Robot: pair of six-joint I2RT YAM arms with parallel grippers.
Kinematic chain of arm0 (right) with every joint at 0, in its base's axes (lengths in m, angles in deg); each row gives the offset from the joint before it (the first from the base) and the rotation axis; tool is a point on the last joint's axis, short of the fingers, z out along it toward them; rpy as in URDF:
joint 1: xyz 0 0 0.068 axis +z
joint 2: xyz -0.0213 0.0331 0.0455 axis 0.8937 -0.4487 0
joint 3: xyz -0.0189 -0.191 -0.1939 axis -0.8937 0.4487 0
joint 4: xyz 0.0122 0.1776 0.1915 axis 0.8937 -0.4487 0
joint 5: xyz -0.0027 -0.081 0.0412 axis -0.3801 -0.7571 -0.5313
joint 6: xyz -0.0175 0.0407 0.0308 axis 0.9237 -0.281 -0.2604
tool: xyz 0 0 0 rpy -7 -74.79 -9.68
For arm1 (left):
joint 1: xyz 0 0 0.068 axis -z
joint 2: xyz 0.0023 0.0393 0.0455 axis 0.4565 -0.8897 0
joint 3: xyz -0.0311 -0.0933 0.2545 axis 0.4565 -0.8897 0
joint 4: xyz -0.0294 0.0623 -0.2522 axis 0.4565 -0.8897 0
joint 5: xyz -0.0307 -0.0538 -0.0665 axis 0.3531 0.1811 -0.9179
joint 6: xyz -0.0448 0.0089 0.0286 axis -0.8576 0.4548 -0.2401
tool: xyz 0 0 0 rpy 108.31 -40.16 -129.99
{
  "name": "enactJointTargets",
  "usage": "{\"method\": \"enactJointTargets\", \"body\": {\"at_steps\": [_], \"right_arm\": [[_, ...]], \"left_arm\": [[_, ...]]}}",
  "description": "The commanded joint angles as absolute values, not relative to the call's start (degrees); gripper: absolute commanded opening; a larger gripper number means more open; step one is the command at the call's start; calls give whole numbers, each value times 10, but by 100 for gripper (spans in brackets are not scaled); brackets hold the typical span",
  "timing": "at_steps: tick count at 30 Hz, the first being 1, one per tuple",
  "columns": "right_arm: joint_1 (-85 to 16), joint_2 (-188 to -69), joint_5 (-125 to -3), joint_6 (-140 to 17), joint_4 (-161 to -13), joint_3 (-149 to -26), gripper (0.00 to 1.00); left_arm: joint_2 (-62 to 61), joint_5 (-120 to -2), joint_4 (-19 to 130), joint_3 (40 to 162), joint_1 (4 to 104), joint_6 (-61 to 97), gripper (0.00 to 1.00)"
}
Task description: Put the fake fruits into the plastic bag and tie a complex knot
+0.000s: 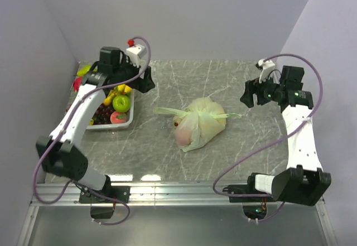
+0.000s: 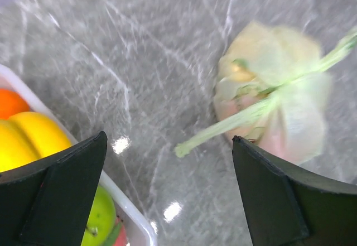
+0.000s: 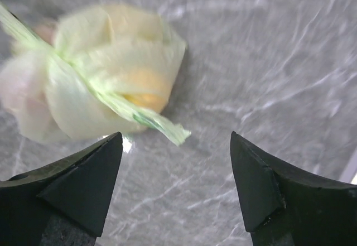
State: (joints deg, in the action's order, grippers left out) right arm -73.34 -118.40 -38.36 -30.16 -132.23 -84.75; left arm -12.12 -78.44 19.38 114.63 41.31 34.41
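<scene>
While plastic bag [image 1: 202,124] lies tied at middle of marble table [image 1: 256,145], both arms hang clear of it. Left gripper [image 2: 169,145]: jaws wide apart, nothing between, above tray edge, bag off to its right. Right gripper [image 3: 175,140]: jaws apart, empty, beyond bag's right side. Knot [image 1: 196,111] on bag top, two thin green ends sticking sideways. Fake fruits [image 1: 183,136] show through film, pinkish one nearest. Others, green apple [image 1: 121,103] among them, in clear tray [image 1: 127,125] far left.
</scene>
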Motion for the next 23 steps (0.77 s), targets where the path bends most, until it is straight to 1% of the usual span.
{"method": "enactJointTargets", "body": {"at_steps": [1, 3, 6, 8, 9, 13, 17, 23], "right_arm": [[-718, -1169, -361, -336, -1350, -899, 84], [-699, -1173, -356, -334, -1372, -902, 85], [-655, -1155, -364, -345, -1360, -866, 85], [-633, -1126, -388, -356, -1331, -819, 85], [-591, -1117, -397, -365, -1322, -791, 86], [-536, -1081, -431, -390, -1295, -732, 86], [-526, -1060, -436, -394, -1285, -691, 86], [-522, -1054, -447, -373, -1292, -664, 86]], "left_arm": [[-51, -800, 186, 1156, 410, 297, 99], [-35, -802, 169, 1150, 409, 272, 99], [-9, -780, 159, 1112, 409, 259, 99], [24, -763, 162, 1065, 409, 255, 99], [36, -758, 166, 1050, 409, 252, 99], [95, -743, 159, 970, 408, 264, 99], [151, -717, 140, 918, 405, 272, 99], [189, -739, 130, 877, 393, 261, 100]]}}
